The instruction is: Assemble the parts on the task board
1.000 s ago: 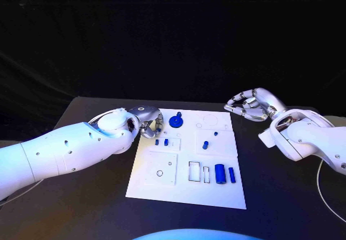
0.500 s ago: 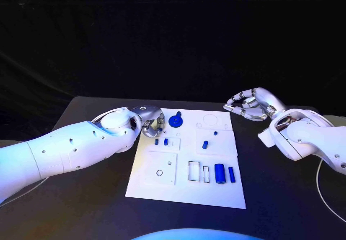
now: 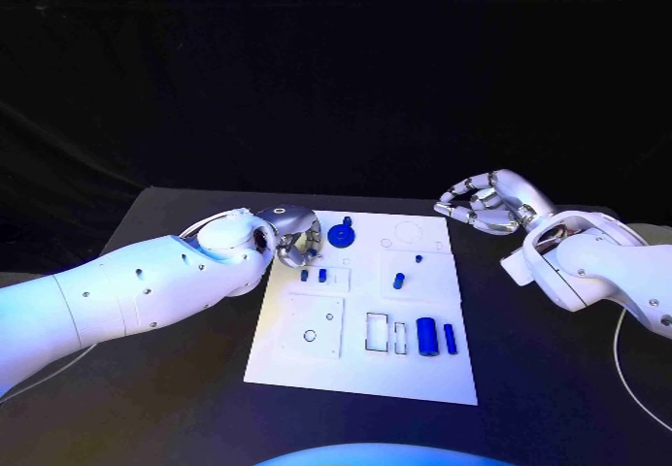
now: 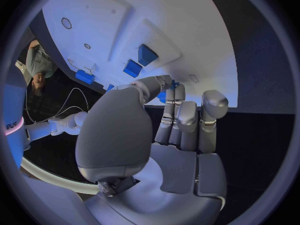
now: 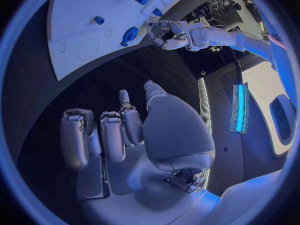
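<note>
Blue parts [image 3: 427, 337] lie beside slots at the board's [image 3: 364, 379] near end. At its far-left corner, the left hand [image 3: 294, 238], fingers curled on nothing, stays close to the blue wheel [image 3: 342, 236], probably its next pick. Beyond the far-right corner, the right hand [image 3: 484, 202] stays curled, empty.

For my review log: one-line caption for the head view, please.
Left hand hovers at the task board's far-left edge beside a blue round part; right hand waits off-board.
</note>
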{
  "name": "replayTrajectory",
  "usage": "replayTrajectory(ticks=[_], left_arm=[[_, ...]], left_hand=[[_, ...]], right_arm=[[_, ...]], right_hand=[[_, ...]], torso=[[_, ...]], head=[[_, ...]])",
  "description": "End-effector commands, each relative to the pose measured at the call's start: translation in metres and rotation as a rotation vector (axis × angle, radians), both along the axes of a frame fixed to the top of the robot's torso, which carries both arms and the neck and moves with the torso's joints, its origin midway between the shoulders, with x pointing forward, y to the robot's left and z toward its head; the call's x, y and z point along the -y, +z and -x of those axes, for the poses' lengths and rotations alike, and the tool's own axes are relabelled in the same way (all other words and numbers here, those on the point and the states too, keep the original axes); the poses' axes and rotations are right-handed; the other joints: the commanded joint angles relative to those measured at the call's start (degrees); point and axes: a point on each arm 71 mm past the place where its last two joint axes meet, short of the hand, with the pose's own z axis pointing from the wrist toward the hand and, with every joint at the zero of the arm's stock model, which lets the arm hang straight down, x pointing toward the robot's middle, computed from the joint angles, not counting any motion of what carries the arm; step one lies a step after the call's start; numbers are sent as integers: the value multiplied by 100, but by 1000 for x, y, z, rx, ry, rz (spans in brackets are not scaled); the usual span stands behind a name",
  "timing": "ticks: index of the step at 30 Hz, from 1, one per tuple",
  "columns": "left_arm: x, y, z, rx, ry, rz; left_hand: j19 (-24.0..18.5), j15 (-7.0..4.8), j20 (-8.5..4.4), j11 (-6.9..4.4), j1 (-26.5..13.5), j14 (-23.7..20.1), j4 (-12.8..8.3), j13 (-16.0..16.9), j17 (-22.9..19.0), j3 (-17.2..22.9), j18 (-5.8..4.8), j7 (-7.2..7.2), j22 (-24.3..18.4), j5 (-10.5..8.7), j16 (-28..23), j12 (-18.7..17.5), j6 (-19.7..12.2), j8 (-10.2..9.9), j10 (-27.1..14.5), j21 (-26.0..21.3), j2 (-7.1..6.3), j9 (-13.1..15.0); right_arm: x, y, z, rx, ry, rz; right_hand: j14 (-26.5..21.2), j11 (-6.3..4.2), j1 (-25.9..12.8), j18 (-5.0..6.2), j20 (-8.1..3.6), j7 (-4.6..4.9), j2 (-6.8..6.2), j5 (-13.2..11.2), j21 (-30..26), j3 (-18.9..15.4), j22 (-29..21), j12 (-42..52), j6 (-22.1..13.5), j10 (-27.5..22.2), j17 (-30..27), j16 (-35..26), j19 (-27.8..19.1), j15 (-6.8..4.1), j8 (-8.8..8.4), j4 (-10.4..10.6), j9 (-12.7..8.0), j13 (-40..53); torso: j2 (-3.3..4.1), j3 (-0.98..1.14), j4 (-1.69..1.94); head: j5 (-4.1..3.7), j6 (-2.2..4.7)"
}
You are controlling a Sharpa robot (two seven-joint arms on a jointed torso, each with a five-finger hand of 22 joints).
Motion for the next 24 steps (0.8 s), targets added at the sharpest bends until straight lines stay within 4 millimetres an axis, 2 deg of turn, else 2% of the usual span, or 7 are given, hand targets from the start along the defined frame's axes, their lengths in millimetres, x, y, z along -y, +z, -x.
replayTrajectory(ticks=[1, 24], left_arm=[[2, 0, 1, -13, -13, 0], [5, 1, 2, -6, -24, 13]], left_hand=[[-37, 31, 15, -3, -41, -23, -1, -8, -11, 28, 8, 2, 3, 18, 17, -27, 45, 17, -42, -15, 6, 135], [-30, 29, 17, -6, -26, -26, -11, -8, -14, 40, 7, 3, 20, 16, 18, -21, 45, 20, -32, -4, 15, 147]], right_arm=[[-1, 0, 1, 7, 9, 6], [-1, 0, 1, 7, 10, 6]], right_hand=[[395, -36, 11, 31, -37, -45, 39, -30, -19, -13, 1128, -11, -5, 9, 567, -31, 244, -39, 37, 1, 6, 465], [395, -36, 11, 31, -37, -45, 39, -30, -19, -13, 1128, -11, -5, 9, 567, -31, 244, -39, 37, 1, 6, 465]], torso=[[0, -3, 2], [-1, -2, -1]], head=[[-2, 2], [1, -2]])
